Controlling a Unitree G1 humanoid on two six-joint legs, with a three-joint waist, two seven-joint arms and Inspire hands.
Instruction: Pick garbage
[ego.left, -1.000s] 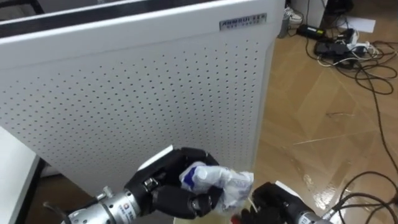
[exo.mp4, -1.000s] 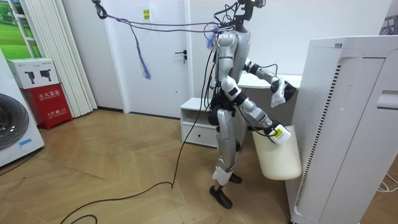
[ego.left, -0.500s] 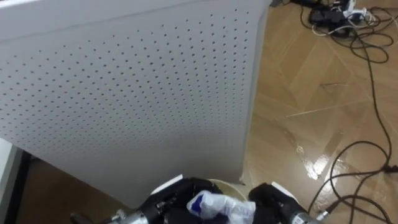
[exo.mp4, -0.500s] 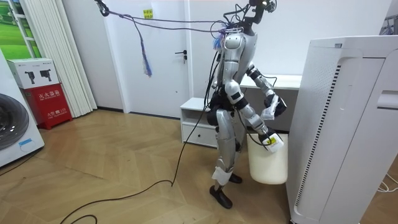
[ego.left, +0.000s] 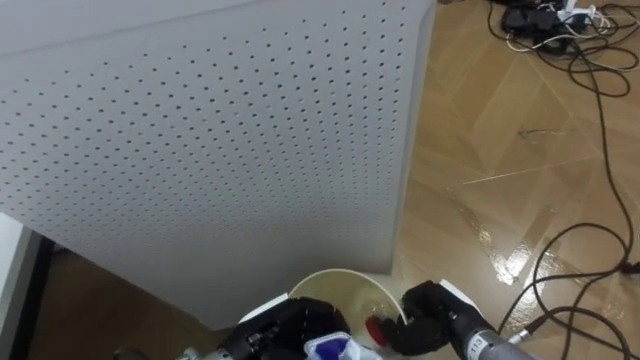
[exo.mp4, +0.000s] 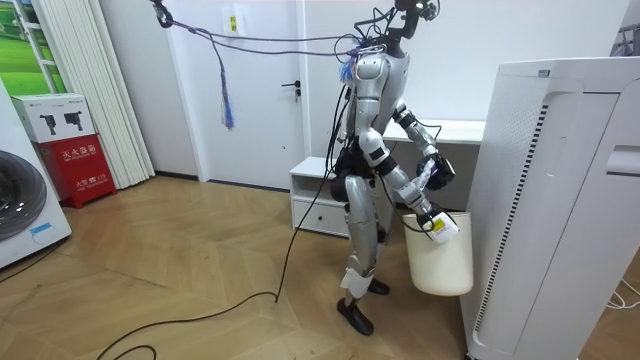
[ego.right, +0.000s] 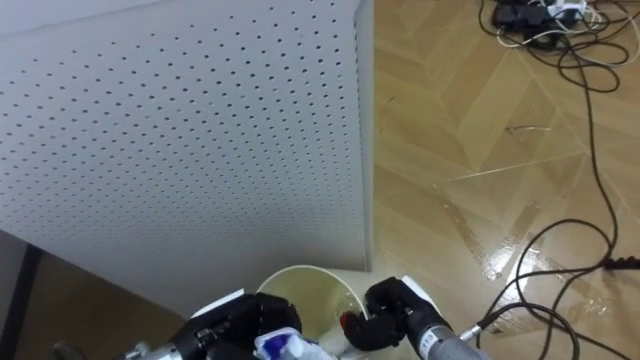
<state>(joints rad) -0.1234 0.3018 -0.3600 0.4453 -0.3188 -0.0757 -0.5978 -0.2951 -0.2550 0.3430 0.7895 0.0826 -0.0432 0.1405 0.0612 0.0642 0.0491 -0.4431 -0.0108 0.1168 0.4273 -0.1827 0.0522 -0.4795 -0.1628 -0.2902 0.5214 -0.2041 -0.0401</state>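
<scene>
wad (ego.left: 328, 349) lowered to bin (ego.left: 345, 288) mouth, left hand (ego.left: 285, 325) curled round it | right hand (ego.left: 432, 312) clasps bin rim | release likely next

We see the left hand (ego.left: 295, 325) low in the eye views, its arm coming in from the lower left and its dark fingers curled round a white-and-blue wad (ego.left: 327, 348). Just beside it, the right hand (ego.left: 430, 318) reaches in from the lower right, fingers closed over the rim of a bin (ego.left: 335, 276). In the room view we find the robot upright, both elbows bent, left hand at waist height above the lower right hand.
</scene>
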